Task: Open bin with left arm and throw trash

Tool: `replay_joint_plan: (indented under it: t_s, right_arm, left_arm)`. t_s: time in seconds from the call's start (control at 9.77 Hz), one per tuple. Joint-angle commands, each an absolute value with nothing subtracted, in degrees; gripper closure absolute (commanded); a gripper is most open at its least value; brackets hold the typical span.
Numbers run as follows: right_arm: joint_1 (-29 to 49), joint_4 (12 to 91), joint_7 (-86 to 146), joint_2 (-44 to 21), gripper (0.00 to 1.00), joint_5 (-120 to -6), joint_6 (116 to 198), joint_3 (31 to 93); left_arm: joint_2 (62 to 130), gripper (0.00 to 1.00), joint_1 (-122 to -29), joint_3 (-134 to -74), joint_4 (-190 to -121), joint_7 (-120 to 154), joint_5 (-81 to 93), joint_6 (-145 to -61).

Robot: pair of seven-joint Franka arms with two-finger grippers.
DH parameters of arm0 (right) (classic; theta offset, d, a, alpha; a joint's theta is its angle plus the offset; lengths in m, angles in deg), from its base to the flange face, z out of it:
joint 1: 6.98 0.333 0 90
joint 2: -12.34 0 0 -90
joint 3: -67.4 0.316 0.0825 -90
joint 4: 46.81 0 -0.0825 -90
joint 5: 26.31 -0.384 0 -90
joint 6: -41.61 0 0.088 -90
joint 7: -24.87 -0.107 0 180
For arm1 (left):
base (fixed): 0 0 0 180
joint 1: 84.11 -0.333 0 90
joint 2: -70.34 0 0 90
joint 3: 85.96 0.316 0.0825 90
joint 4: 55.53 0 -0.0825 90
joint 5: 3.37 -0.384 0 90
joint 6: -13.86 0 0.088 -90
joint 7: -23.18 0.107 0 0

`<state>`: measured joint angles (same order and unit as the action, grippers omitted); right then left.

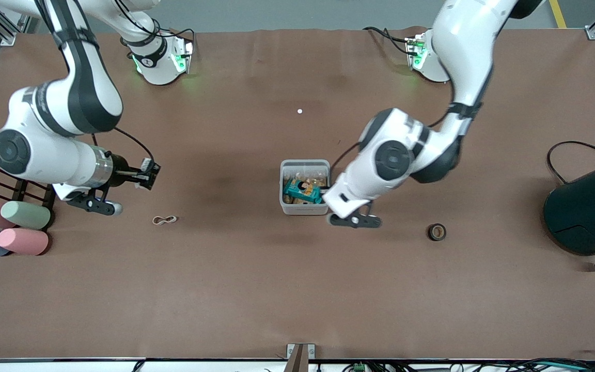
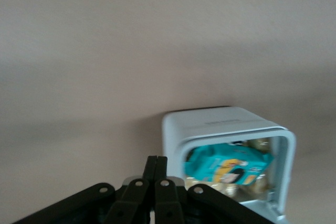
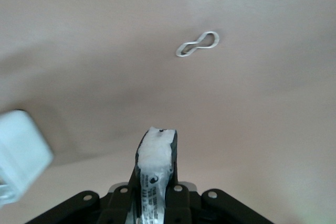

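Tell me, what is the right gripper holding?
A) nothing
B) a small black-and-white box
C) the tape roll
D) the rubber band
B: the right gripper is shut on the small black-and-white box, while the rubber band and tape roll lie on the table.
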<state>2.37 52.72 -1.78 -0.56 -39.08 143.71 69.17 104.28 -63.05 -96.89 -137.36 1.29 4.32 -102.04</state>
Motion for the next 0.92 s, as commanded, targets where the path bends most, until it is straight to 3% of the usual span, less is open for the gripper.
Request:
replay_joint_plan:
  t_s: [0.0,0.1,0.2,0.51,0.82]
  right_arm:
    - [8.20,46.21,-13.47,-2.68,1.00,-44.47,144.00,68.89]
    - [11.71,43.05,-19.02,-4.95,1.00,-46.15,144.96,68.80]
    - [15.40,39.97,-24.99,-7.85,1.00,-46.34,146.89,68.89]
    - [24.38,34.06,-39.87,-15.85,1.00,-46.26,160.39,68.80]
    - [28.96,33.87,-47.27,-19.38,0.99,-46.00,166.68,68.80]
  left_arm:
    - [104.27,1.00,-67.21,-96.95,-137.97,10.74,3.48,-100.40]
    - [104.88,0.94,-70.02,-96.69,-138.23,15.14,2.96,-98.48]
    - [104.97,0.66,-73.18,-96.77,-139.54,19.36,-1.66,-98.03]
    - [105.06,0.02,-78.56,-96.95,-143.15,23.86,-9.42,-98.98]
    - [107.33,0.02,-81.47,-96.86,-145.61,28.36,-11.11,-104.94]
